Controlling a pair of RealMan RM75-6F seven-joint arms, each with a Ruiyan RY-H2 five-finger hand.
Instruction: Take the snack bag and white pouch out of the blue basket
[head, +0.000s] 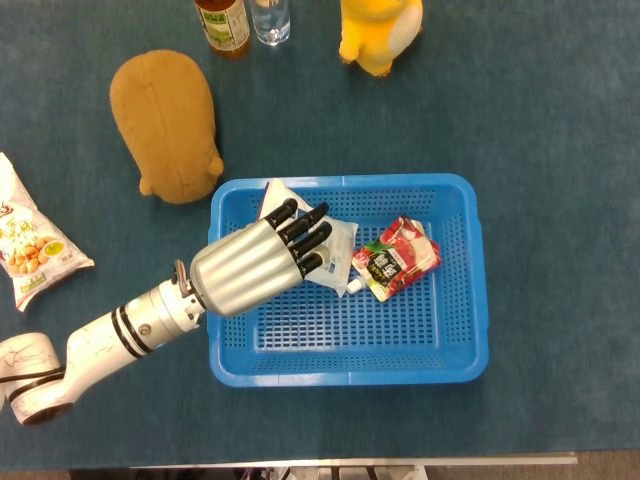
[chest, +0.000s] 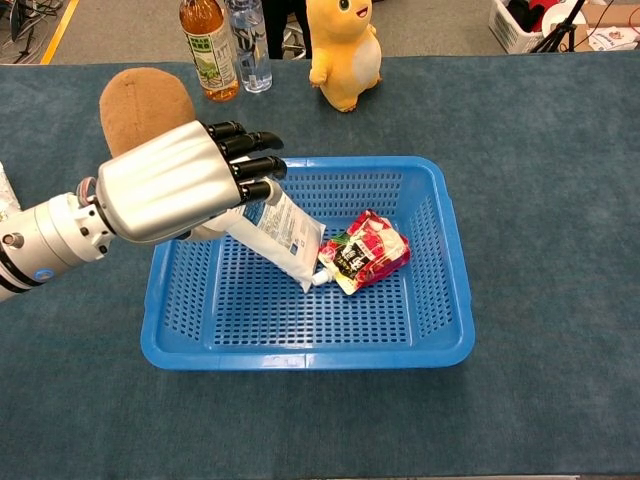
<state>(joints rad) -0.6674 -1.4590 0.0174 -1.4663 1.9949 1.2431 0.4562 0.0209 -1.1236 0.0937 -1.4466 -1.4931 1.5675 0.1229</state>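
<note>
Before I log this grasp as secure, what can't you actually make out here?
- Left hand: whether it grips the white pouch; both views show only its back.
- White pouch's upper end: hidden under the hand in the chest view only.
- Bottles: tops cut off by the head view's upper edge.
- Right hand: in neither view.

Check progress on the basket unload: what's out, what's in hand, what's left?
Nothing out yet. The left hand is over the white pouch, fingers curling onto it; grasp unclear. The pouch and the red snack bag are inside the blue basket. Both need lifting out.
</note>
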